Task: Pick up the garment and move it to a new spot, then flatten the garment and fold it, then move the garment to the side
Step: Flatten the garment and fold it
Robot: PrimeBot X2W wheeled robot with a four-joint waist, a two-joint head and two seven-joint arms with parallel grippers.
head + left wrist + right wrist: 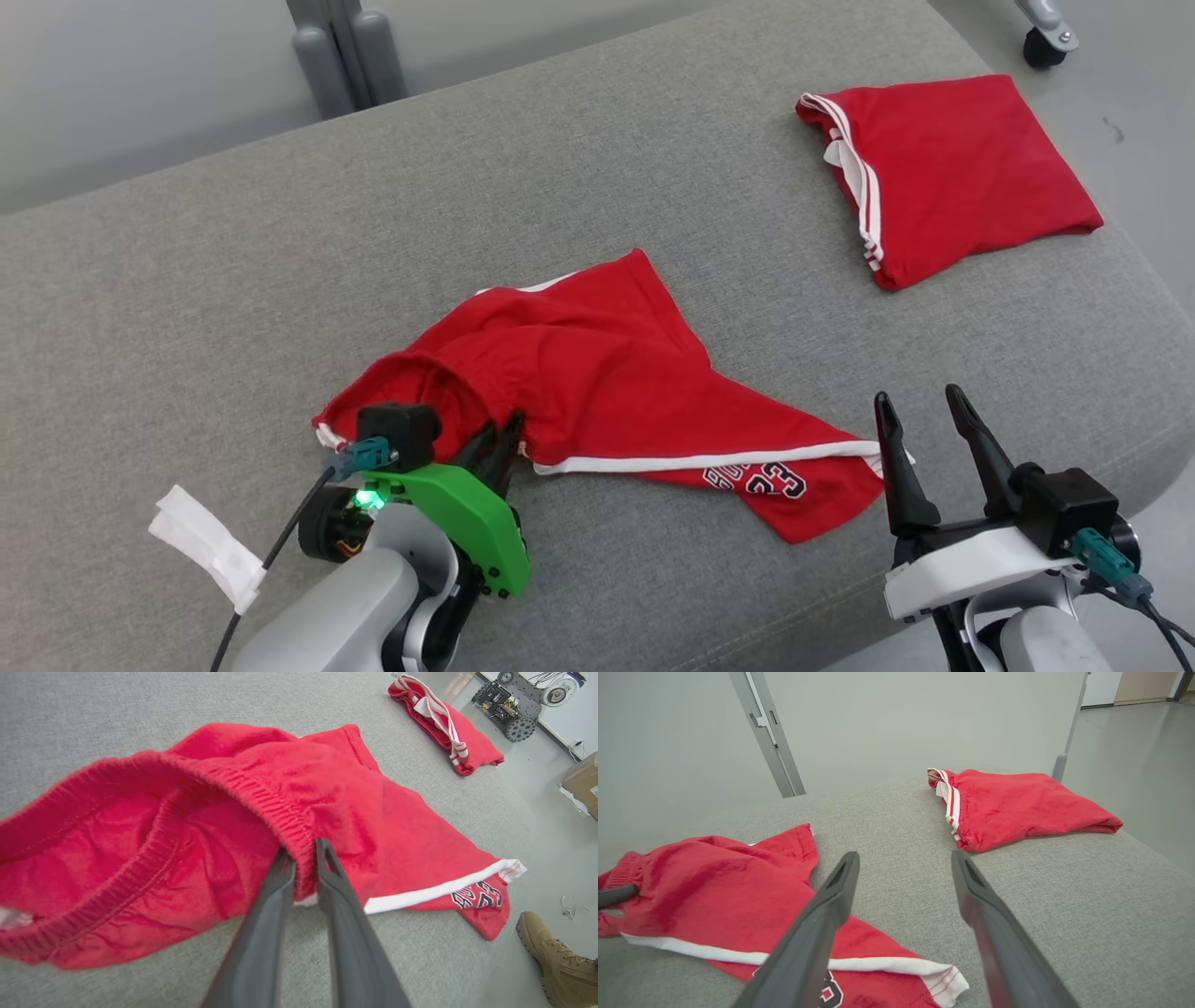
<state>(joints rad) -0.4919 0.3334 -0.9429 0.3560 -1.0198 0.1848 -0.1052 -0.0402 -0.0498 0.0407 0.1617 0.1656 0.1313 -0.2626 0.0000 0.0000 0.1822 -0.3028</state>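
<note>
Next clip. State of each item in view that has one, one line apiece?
crumpled red shorts with white trim: unfolded, bunched on the grey fabric cushion, waistband gaping.
folded red garment with white stripes: folded, lying at the cushion's far right corner.
left gripper: jaws shut on the shorts' elastic waistband.
right gripper: jaws open, empty, near the shorts' printed hem.

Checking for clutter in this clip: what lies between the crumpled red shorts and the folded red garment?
Bare grey cushion separates the crumpled shorts from the folded garment, seen in the head and right wrist views.
</note>
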